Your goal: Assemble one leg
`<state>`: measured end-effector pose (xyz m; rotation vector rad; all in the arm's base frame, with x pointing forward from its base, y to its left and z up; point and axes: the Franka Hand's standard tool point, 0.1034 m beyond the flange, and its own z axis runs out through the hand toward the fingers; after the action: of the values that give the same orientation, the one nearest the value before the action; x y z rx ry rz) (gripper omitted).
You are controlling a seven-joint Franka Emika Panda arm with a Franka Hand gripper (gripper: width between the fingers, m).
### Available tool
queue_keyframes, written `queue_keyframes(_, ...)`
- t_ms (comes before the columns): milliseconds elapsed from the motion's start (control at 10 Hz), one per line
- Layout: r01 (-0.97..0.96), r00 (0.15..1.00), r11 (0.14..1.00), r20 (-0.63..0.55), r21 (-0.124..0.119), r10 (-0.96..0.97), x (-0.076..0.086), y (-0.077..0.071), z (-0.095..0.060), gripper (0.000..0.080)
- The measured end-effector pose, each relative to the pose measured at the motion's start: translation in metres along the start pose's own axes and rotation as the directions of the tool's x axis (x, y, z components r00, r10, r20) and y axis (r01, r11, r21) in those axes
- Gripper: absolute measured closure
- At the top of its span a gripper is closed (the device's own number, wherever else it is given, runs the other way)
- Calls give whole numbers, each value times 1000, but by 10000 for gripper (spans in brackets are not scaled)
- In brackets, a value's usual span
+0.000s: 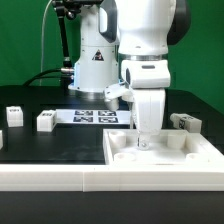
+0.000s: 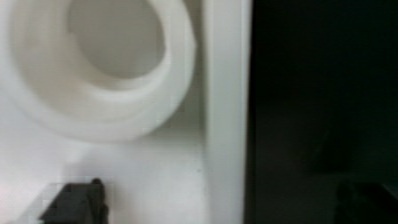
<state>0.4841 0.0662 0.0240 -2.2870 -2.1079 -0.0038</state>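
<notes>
Handling should be simple, judging by looks: the leg (image 1: 46, 121) is a small white oblong block of hard plastic, likely light and rigid, not fragile, though its smooth faces may be a little slippery. It lies on the dark tabletop (image 1: 40, 142) toward the exterior view's left, near the marker board (image 1: 95, 116) and well apart from the end effector (image 1: 146, 140). A similar block (image 1: 13, 116) sits further left, and a third block (image 1: 183, 122) lies on the right. The best hold is probably across the two long flat sides, near the middle, with the tagged face left uncovered.

The end effector hangs low over the large white top (image 1: 200, 160) at the near right. In the wrist view its fingertips (image 2: 73, 201) stand wide apart with nothing clamped between them, astride the rim, beside a round recess (image 2: 107, 65).
</notes>
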Motion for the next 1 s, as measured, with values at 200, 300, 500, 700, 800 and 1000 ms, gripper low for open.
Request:
queue_keyframes(200,-18,1000,1000,21,-11,19,12,-4,-34,150)
queue_keyframes(300,-43,999,999,25,-18,44,16,-5,-44,150)
queue_keyframes(500,-73,997,997,25,-25,74,20,-7,-52,150)
queue_keyframes(700,-150,988,988,24,-21,151,20,-8,-50,150)
queue_keyframes(800,-195,980,981,23,-22,196,20,-8,-49,150)
queue_keyframes(1000,-434,901,901,6,-18,435,23,-17,-44,150)
